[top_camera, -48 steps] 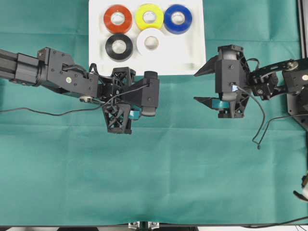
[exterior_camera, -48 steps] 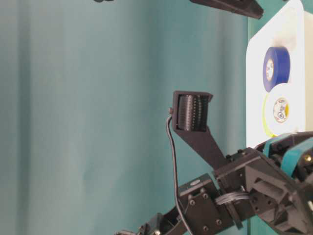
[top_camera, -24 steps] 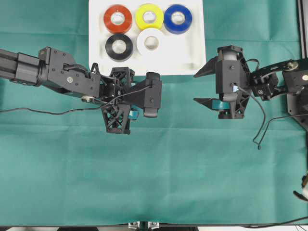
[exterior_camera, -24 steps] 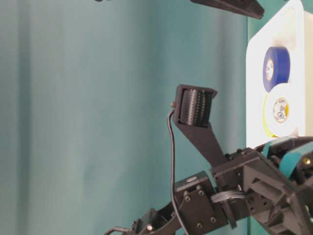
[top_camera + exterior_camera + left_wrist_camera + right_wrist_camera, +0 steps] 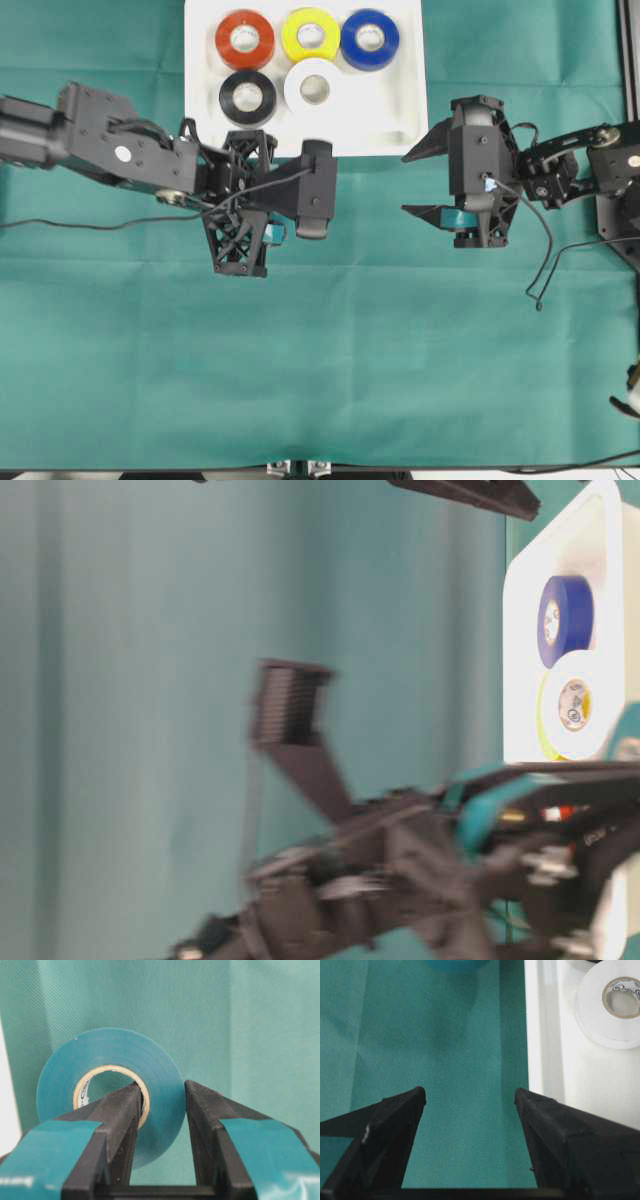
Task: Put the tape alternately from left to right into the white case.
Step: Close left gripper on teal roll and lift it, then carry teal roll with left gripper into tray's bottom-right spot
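Teal roll point(image 5: 107, 1095) pinched; green cloth point(image 5: 400, 350) beneath; white case point(image 5: 400, 120) near.

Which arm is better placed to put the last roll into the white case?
Left. Its claw is shut on the teal roll, one finger through the core, just below the white case. The right claw stands open and empty.

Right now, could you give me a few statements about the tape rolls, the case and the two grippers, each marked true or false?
1. The left gripper is shut on the teal roll. True.
2. One finger passes through that roll's core. True.
3. The right gripper holds the white roll. False: its jaws stand open and empty.
4. The white case holds six rolls. False: five.
5. The black roll lies outside the case. False: inside.
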Controlling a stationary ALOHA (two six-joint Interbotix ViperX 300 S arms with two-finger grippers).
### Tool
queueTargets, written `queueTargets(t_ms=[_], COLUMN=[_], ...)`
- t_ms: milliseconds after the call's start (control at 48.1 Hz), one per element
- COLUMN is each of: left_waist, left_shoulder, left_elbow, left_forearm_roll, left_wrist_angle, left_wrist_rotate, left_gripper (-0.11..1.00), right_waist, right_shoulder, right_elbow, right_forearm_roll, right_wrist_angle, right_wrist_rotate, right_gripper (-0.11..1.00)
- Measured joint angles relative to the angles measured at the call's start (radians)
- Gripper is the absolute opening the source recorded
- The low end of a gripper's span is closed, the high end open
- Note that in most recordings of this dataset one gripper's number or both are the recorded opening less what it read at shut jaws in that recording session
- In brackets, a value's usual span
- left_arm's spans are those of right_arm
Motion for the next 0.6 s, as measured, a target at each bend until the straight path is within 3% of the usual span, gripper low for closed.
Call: queueTargets(t_ms=[312,603], left_waist=[0.0,0.023], left_shoulder=[-0.052,-0.052], left_elbow=[-0.055,-0.075], left_forearm_roll=[0.0,0.0], left_wrist_angle=[0.081,0.094], left_wrist_rotate=[0.008,0.086], left_gripper=[-0.03,-0.03], right_waist=[0.002,0.0], right_shoulder=[0.0,0.002], right_elbow=[0.0,0.0], right_forearm_roll=[0.002,0.002], right_wrist_angle=[0.0,0.0], right_wrist_rotate=[0.0,0.0], right_gripper=[0.79,0.79])
